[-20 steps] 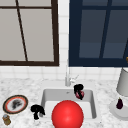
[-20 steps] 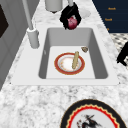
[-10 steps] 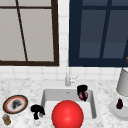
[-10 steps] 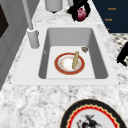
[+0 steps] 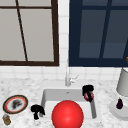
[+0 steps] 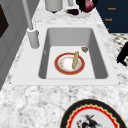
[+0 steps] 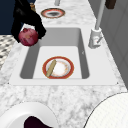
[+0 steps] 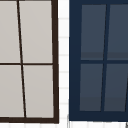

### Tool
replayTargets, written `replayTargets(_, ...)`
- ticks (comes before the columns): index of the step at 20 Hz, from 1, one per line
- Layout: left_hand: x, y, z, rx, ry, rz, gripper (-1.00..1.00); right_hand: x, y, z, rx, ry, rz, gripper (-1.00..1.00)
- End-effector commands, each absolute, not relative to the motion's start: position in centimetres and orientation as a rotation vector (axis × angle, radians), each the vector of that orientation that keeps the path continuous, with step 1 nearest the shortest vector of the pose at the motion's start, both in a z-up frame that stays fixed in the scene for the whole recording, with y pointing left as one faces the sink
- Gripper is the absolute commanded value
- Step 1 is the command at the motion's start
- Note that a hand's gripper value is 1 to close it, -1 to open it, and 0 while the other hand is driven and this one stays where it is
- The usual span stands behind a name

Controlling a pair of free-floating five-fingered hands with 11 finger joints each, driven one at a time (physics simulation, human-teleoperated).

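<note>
Right hand [image 5: 87, 90] aloft, fingers curled downward in a grasp; left hand [image 5: 37, 110] idle, low.

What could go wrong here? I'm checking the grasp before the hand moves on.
The right hand holds the round dark-red onion from above, over the white sink's edge. If the grip slips, it may drop onto the red-rimmed plate and the tan stick lying on it.

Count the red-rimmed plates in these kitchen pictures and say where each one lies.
2. One red-rimmed plate lies in the sink basin under a stick; another sits on the counter left of the sink. More may be hidden.
</note>
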State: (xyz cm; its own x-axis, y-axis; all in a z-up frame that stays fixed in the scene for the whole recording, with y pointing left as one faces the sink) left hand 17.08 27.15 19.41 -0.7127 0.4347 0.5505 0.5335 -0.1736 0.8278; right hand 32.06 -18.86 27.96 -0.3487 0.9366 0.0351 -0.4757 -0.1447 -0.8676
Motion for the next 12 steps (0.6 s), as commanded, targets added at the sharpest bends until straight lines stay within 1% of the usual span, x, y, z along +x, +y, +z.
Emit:
replayTargets(1,17.1,27.2,19.4,-1.158,-1.97,-2.047,0.0,30.5,-21.0,29.6,-0.644,-1.028,1.661,1.0)
replayTargets(12,17.1,27.2,19.4,-1.158,-1.97,-2.047,0.0,26.5,-26.9,33.7,-0.645,-1.026,1.643,1.0)
